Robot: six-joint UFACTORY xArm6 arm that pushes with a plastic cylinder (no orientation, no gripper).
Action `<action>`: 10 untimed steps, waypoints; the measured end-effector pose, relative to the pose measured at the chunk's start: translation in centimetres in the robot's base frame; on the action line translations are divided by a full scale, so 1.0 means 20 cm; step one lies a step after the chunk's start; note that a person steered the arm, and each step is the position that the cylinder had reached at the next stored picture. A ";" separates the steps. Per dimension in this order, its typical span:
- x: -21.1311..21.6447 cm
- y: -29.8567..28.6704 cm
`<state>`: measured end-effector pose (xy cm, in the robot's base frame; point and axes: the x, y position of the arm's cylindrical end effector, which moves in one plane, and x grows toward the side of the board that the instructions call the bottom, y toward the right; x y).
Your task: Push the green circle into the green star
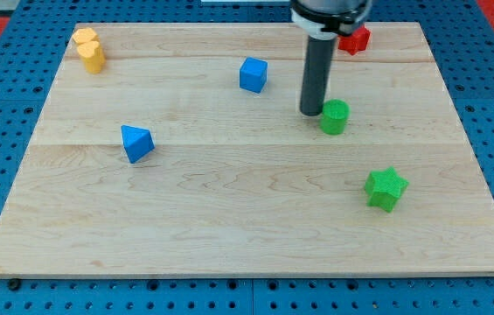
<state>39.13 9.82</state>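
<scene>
The green circle (pixel 335 115), a short green cylinder, stands right of the board's middle, in its upper half. The green star (pixel 385 188) lies below it and to its right, apart from it, near the board's right side. My tip (pixel 310 113) rests on the board at the green circle's left edge, touching or nearly touching it. The dark rod rises from there to the view's top.
A blue cube (pixel 253 74) lies up and left of my tip. A blue triangular block (pixel 136 143) lies at the left. A yellow block (pixel 89 49) sits in the top left corner. A red block (pixel 354 39) shows behind the rod at the top. The wooden board (pixel 229 219) has a blue pegboard around it.
</scene>
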 end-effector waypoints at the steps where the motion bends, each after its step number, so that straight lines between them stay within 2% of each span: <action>1: 0.02 0.14; 3: -0.09 0.26; 4: 0.05 0.35; 7: 0.36 0.34; 10: 0.44 0.34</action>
<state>47.90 16.62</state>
